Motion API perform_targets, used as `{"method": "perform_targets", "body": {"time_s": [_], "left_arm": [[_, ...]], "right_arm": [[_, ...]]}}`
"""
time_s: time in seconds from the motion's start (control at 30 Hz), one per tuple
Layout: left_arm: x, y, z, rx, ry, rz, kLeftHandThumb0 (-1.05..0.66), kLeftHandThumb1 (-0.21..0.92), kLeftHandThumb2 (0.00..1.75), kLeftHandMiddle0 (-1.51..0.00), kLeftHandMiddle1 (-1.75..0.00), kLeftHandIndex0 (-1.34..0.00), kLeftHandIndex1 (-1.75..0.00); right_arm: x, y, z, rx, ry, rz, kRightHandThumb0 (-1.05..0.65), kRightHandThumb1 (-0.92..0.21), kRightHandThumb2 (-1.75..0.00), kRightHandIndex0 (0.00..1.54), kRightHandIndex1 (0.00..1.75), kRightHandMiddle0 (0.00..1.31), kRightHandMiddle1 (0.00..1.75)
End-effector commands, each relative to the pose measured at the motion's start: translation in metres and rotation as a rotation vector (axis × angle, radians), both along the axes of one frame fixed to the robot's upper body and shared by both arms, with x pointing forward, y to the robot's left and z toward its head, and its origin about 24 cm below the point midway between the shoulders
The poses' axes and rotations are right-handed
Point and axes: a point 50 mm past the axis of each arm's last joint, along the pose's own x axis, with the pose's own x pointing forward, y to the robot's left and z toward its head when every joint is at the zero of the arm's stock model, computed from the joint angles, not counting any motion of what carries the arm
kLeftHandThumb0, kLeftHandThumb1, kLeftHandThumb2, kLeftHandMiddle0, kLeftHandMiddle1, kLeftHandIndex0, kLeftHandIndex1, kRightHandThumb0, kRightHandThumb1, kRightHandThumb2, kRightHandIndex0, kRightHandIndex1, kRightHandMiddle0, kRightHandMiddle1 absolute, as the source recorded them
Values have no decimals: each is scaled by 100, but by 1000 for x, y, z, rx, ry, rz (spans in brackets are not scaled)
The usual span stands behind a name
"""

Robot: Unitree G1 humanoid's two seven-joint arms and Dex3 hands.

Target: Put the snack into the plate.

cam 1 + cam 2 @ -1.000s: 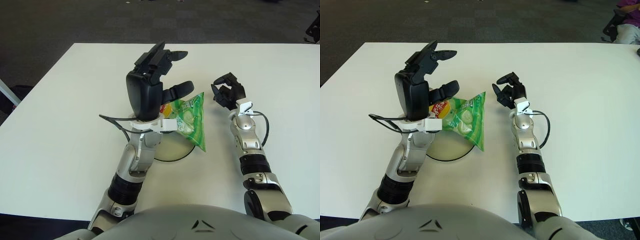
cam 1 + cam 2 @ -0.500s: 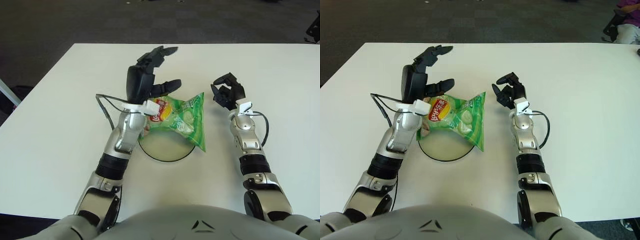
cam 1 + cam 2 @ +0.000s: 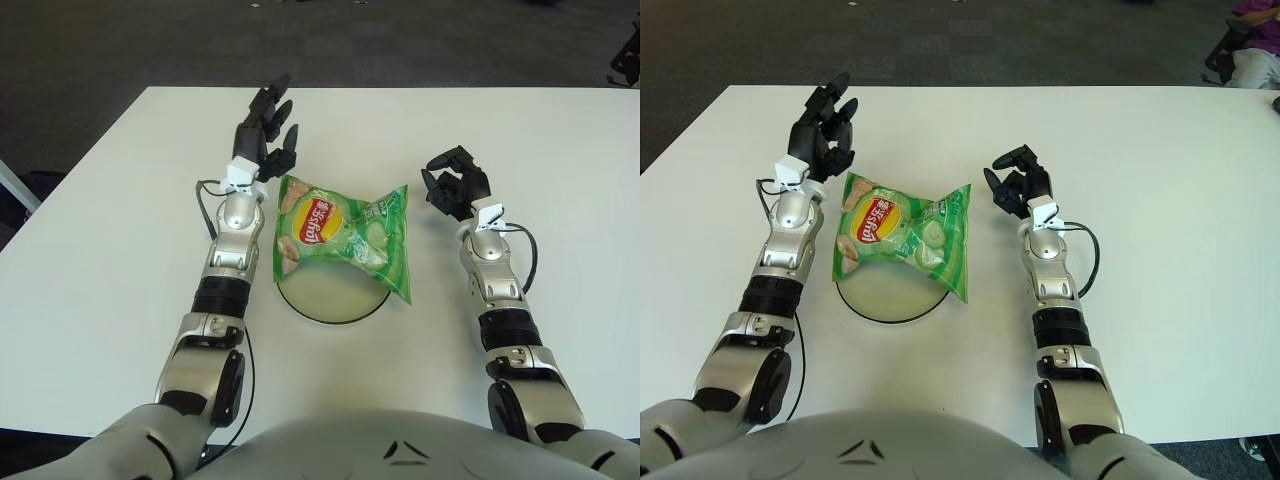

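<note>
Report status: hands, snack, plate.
Left hand open, up beside the green chip bag. Right hand idle, right of bag. Bag lying across the plate. Nothing in the way.

A crinkled green foil snack bag [image 3: 340, 235] lies across the far part of a round pale plate with a dark rim [image 3: 333, 301] on a white table [image 3: 110, 230]. The left hand [image 3: 267, 133] is just left of and behind the bag; the right hand [image 3: 455, 183] is to its right, apart.

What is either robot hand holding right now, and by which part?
Nothing. The left robot hand is open beside the snack bag; the right robot hand is curled, empty.
</note>
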Motion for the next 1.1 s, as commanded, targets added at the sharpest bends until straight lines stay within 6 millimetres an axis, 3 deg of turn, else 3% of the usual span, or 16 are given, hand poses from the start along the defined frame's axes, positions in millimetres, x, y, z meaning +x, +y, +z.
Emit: {"method": "perform_targets", "body": {"time_s": [0.0, 0.3, 0.67, 0.97, 1.07], "left_arm": [[5, 14, 1, -79, -31, 67, -61, 92, 59, -50, -1, -42, -16], [-1, 33, -7, -35, -67, 262, -59, 92, 55, -54, -2, -44, -16], [-9, 49, -25, 33, -14, 308, -60, 92, 53, -59, -3, -47, -16], [-20, 50, -52, 8, 76, 275, -58, 92, 54, -77, -10, -57, -22], [-23, 50, -56, -10, 94, 257, -56, 92, 55, -85, -11, -60, -33]], "right_arm": [[0, -4, 2, -15, -11, -16, -36, -86, -44, 76, 175, 42, 156], [0, -5, 3, -13, -12, -17, -36, -86, -43, 76, 174, 42, 155], [1, -7, 3, -10, -8, -17, -36, -90, -34, 78, 172, 43, 153], [1, -8, 4, -6, -9, -18, -36, -91, -32, 78, 172, 43, 152], [1, -9, 4, -4, -10, -18, -36, -91, -32, 78, 172, 43, 152]]}}
